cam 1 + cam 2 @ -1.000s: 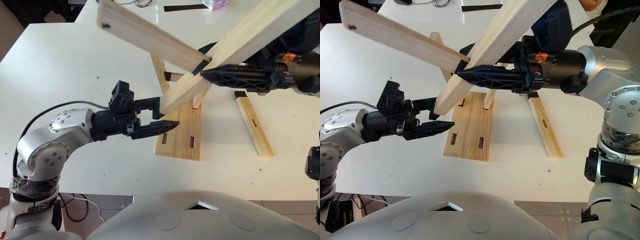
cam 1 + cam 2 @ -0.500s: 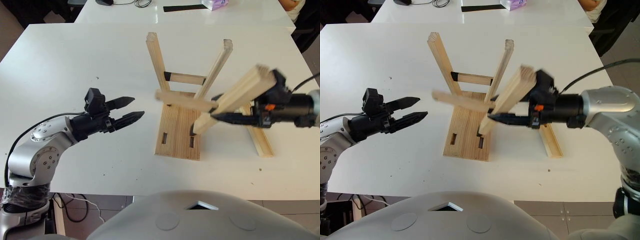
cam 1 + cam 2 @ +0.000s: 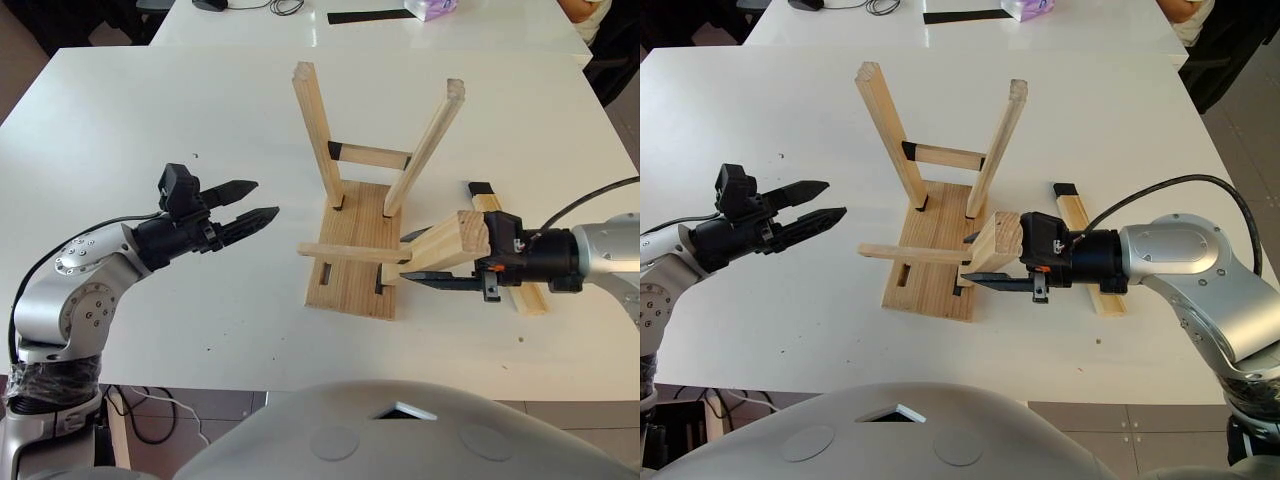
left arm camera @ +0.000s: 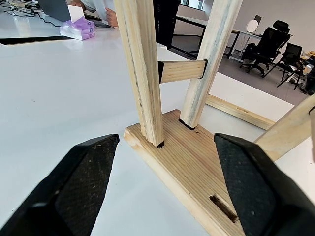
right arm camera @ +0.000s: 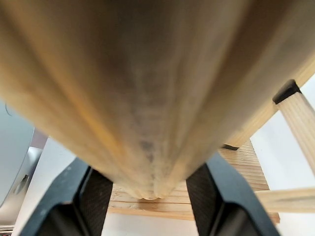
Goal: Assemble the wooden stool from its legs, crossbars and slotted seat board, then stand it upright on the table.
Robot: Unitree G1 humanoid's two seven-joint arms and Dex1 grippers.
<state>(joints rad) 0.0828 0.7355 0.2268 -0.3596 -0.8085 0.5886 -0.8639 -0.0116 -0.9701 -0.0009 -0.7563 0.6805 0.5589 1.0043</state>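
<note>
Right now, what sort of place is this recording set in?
Probably an open office or lab: long white tables, swivel office chairs in the room behind, and what looks like a laptop beside a tissue pack on the neighbouring table.

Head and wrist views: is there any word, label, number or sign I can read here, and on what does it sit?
No text can be read in these views.
Seat board, upright legs and held leg: bare wood, no print.
Purple packet: any print is too small to read.
Black strip: no marks visible.
</note>
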